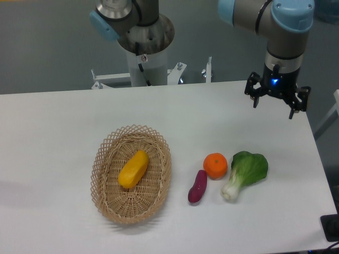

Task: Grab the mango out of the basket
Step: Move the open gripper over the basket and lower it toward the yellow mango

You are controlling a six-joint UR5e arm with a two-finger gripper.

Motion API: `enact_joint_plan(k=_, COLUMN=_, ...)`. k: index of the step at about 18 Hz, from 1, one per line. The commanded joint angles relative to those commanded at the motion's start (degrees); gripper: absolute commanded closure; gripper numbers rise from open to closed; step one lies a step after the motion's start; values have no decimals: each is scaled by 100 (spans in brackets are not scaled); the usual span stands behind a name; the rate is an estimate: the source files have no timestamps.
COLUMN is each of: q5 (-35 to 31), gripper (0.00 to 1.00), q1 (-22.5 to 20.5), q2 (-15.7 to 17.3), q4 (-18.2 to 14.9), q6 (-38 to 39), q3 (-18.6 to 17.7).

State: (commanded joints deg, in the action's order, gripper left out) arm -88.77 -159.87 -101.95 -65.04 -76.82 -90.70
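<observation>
The mango [133, 169], a smooth yellow-orange oval, lies slanted in the middle of the tan wicker basket [159, 143], which sits on the white table left of centre. My gripper [274, 105] hangs above the table's far right part, well to the right of and beyond the basket. Its fingers are spread apart and hold nothing.
A round orange [215, 165], a small purple sweet potato [197, 187] and a green bok choy [245, 173] lie on the table to the right of the basket. The arm's base column [147, 58] stands behind the table's far edge. The table's right edge runs near the gripper.
</observation>
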Motion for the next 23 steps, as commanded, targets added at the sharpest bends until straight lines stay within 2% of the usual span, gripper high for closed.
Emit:
enact_joint_plan(k=5, q5=61, gripper=0, q1=18, q2=96, q4=-35, q6=70, q3=-88)
enact_joint_plan(k=8, q5=325, gripper=0, q1=79, q2=368, q4=9, q6=149, q3=-421)
enact_joint_plan(k=11, q5=447, gripper=0, q1=132, q2=606, q4=17, q6=473, q3=-667)
enact_joint_plan(k=13, q5=658, gripper=0, q1=254, q2=738, q4=17, q6=1008, q3=-782)
enact_joint_plan(k=16, q5=703, gripper=0, q1=833, q2=747, q4=87, q6=1983, q3=-896)
enact_joint_plan(k=20, q5=686, gripper=0, q1=1606, q2=589, q4=324, q6=3127, q3=-1010)
enact_joint_plan(k=23, q5=677, gripper=0, q1=2046, q2=423, q4=780, q6=3725, q3=-1212)
